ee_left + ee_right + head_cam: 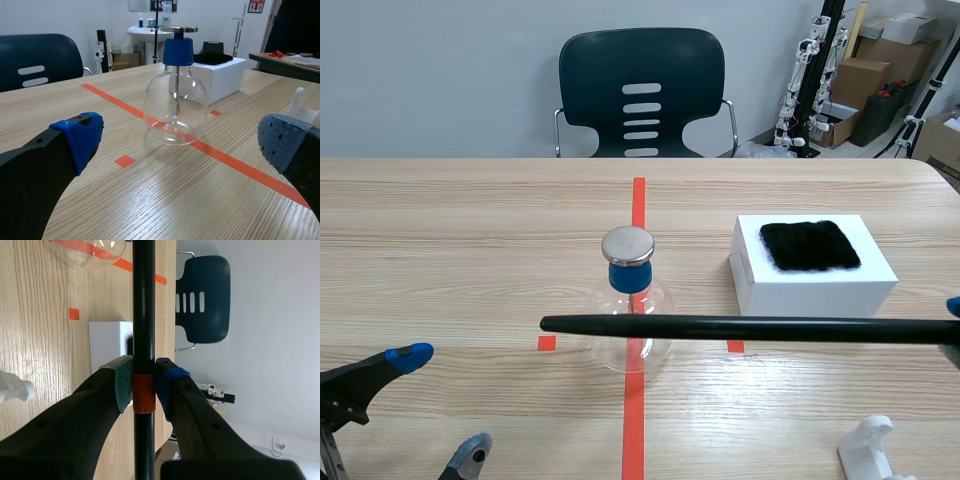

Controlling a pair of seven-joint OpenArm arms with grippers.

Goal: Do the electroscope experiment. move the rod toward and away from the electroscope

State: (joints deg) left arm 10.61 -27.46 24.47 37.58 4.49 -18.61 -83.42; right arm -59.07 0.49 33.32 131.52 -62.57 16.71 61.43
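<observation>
The electroscope (631, 300) is a clear glass flask with a blue stopper and a round metal disc on top, standing on the red tape line mid-table; the left wrist view shows it (176, 90) ahead of the open left gripper (175, 145). A long black rod (740, 327) hangs level in front of the flask, its tip left of the glass. My right gripper (144, 382) is shut on the rod (144, 315) at an orange band near its end. The left gripper (440, 405) rests low at the near left with nothing between its fingers.
A white box (812, 268) with a black fur pad (810, 245) on top stands right of the flask. A white plastic stand (872, 450) sits at the near right. A dark chair (642, 92) is behind the far table edge.
</observation>
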